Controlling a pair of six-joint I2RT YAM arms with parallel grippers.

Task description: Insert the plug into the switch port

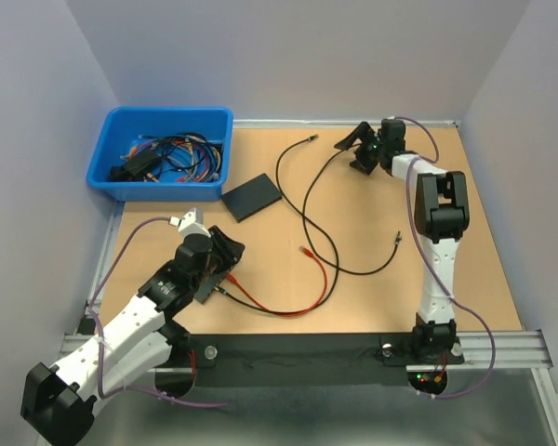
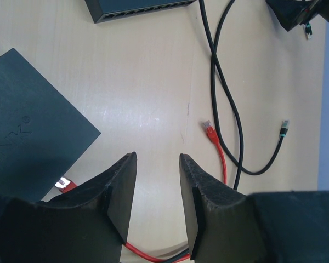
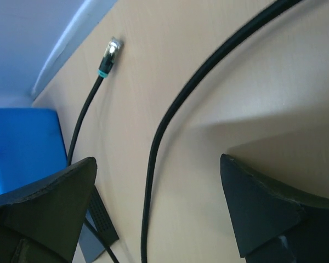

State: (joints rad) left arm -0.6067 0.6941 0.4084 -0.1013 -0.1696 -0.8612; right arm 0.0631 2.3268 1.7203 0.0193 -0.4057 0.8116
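Observation:
A black switch (image 1: 251,195) lies mid-table, its port row showing in the left wrist view (image 2: 137,8). A second black switch (image 2: 27,137) lies under my left gripper (image 1: 225,255). A red cable (image 1: 288,307) has one plug (image 2: 66,185) at that switch's edge; I cannot tell if it is seated. Its free red plug (image 2: 210,130) lies on the table. My left gripper (image 2: 158,159) is part open and empty above bare table. My right gripper (image 1: 349,156) is open at the far side, straddling a black cable (image 3: 164,120) without touching it.
A blue bin (image 1: 163,149) full of cables stands at the far left corner and shows in the right wrist view (image 3: 22,148). Plugs of two black cables lie at the far middle (image 1: 313,139) and right of centre (image 1: 397,237). The red and black cables loop across the middle.

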